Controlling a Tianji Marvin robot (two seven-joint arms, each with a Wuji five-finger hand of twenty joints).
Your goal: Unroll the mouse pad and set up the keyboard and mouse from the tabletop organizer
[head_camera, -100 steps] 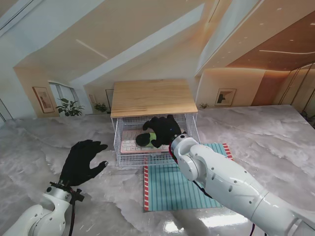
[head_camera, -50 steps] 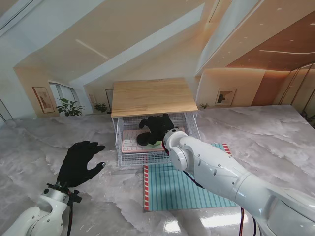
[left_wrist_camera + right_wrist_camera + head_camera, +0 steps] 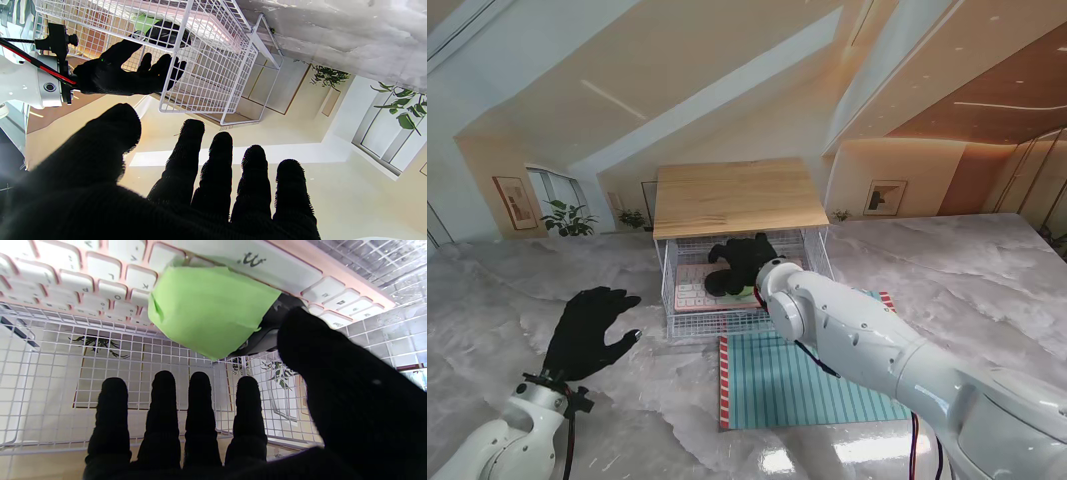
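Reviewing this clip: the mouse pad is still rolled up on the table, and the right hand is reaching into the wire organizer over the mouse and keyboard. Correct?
Not quite. The mouse pad already lies unrolled and flat in front of the wire organizer, as the stand view shows. The rest holds: the right hand is inside the organizer, fingers spread over the mouse, which rests on the keyboard, as the right wrist view shows.
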